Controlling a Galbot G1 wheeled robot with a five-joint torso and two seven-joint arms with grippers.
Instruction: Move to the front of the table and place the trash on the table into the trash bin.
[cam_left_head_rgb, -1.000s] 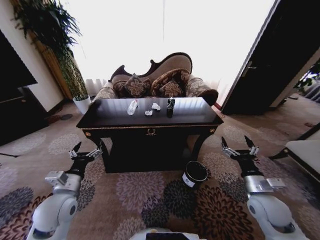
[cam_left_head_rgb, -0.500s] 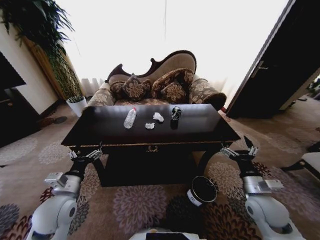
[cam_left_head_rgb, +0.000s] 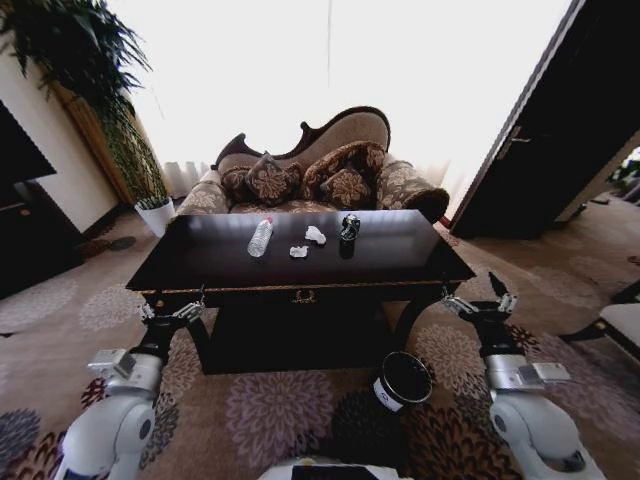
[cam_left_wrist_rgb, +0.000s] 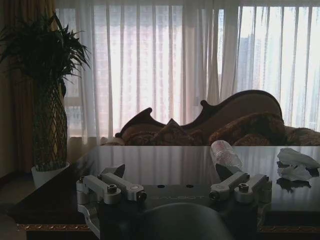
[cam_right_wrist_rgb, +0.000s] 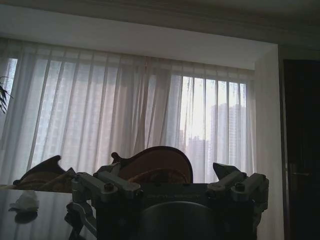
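Observation:
The dark glossy table (cam_left_head_rgb: 400, 252) stands straight ahead of me. On its top lie two white paper wads (cam_left_head_rgb: 315, 235) (cam_left_head_rgb: 299, 252), a dark crushed can (cam_left_head_rgb: 350, 227) and a clear plastic bottle (cam_left_head_rgb: 260, 237). The black trash bin (cam_left_head_rgb: 405, 380) sits on the carpet by the table's front right leg. My left gripper (cam_left_head_rgb: 172, 305) is open and empty, low in front of the table's left corner. My right gripper (cam_left_head_rgb: 470, 295) is open and empty near the right corner. The left wrist view shows that gripper (cam_left_wrist_rgb: 172, 172) level with the tabletop (cam_left_wrist_rgb: 125, 165), facing the bottle (cam_left_wrist_rgb: 225, 154) and a wad (cam_left_wrist_rgb: 295, 157).
A patterned sofa (cam_left_head_rgb: 310, 175) with cushions stands behind the table. A tall potted plant (cam_left_head_rgb: 130, 150) is at the back left and a dark door (cam_left_head_rgb: 560, 130) at the right. A pale bench edge (cam_left_head_rgb: 620, 325) sits far right. Floral carpet surrounds the table.
The whole view has shifted: the table looms larger and nearer than one second ago. Both arms hold the same pose and the things on the table lie as before.

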